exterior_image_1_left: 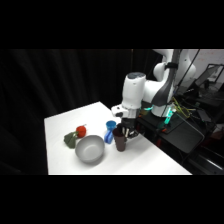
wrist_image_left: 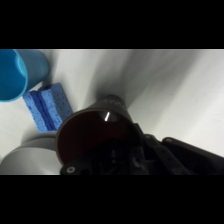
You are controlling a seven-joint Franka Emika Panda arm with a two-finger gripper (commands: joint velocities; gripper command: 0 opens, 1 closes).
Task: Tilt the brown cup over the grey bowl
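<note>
1. The brown cup [exterior_image_1_left: 119,139] is being held upright on the white table [exterior_image_1_left: 60,125], clasped by the gripper [exterior_image_1_left: 127,133], just right of the grey bowl [exterior_image_1_left: 90,149].
2. The blue cup [exterior_image_1_left: 110,128] is being kept just behind it.
3. A green-and-red lump [exterior_image_1_left: 75,136] is lying beyond the bowl, to the left.

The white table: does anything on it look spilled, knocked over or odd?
Nothing stands out. The brown cup, blue cup and grey bowl stand upright on the table, with no spill showing.
</note>
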